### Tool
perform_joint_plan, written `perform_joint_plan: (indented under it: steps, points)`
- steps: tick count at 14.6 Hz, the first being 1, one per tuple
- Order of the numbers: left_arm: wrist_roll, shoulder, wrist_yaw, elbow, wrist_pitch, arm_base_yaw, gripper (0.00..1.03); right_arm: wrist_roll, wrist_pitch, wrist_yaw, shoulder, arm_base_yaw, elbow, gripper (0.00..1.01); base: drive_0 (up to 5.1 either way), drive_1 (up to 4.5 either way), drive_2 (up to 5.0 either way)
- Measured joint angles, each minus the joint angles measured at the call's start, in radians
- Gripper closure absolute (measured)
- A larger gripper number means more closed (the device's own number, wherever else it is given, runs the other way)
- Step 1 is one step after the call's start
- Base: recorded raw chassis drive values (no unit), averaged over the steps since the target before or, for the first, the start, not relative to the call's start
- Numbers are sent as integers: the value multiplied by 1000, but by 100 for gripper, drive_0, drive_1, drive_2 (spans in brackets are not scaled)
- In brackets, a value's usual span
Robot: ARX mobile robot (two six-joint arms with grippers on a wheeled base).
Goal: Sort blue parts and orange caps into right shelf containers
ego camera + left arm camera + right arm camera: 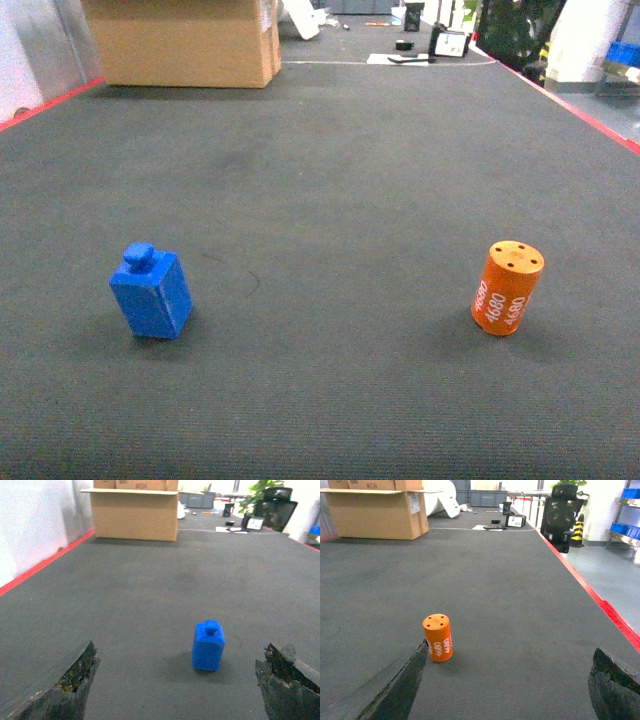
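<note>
One blue part point(151, 292), a blocky piece with a small knob on top, stands upright on the dark mat at the left. An orange cap point(507, 287), a cylinder marked 4680 in white, stands at the right. In the left wrist view my left gripper point(180, 667) is open, and the blue part point(208, 646) stands ahead of the gap, nearer the right finger. My right gripper point(510, 672) is open too; the orange cap point(438, 637) stands just beyond its left fingertip point(417, 660). Blue shelf containers point(624, 529) show far off on the right. Neither gripper shows in the head view.
A large cardboard box point(185, 42) stands at the far left of the mat. Small dark devices and papers point(430, 45) lie at the far end. Red tape point(575, 105) marks the mat's right edge, with a black chair point(562, 512) and a striped cone point(578, 527) beyond.
</note>
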State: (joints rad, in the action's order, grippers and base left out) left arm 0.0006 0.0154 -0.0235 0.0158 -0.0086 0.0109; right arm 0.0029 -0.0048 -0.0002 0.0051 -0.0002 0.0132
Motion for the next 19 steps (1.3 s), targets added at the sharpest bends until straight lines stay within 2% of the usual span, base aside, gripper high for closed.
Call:
perform_joint_plan:
  steps: [1,2,3,4,5,6,7,8,9,10,13,16,19]
  points:
    - [0,82,-138,0,87,84,5,7,-35,72,18,24,8,3,0,0,0]
    - [0,196,-211,2,189,159,5,26,31,150,140,32,15,3,0,0,0]
    - [-2,291,-249,3,265,202,5,37,106,154,233,18,24,3,0,0,0]
    - [-12,402,-295,19,356,222,5,49,209,129,337,5,39,3,0,0,0]
    - [-20,509,-306,48,454,236,5,53,320,97,452,5,66,3,0,0,0]
    - [-20,597,-312,77,536,245,5,60,413,69,552,0,95,3,0,0,0]
    - [-43,964,-292,205,797,240,5,67,684,2,947,-20,222,3,0,0,0]
    - [-63,1117,-272,266,843,229,5,68,734,-21,1097,-19,280,3,0,0,0]
    - [-96,1380,-224,402,863,202,5,63,740,-38,1345,31,403,3,0,0,0]
    - [-99,1451,-215,449,862,196,5,56,727,-43,1405,57,443,3,0,0,0]
    - [-99,1581,-193,529,832,195,5,45,729,-34,1538,117,540,3,0,0,0]
    - [-108,1650,-179,555,855,180,5,40,732,-21,1648,175,613,3,0,0,0]
    - [-106,1722,-169,578,874,187,5,37,745,-6,1726,191,677,3,0,0,0]
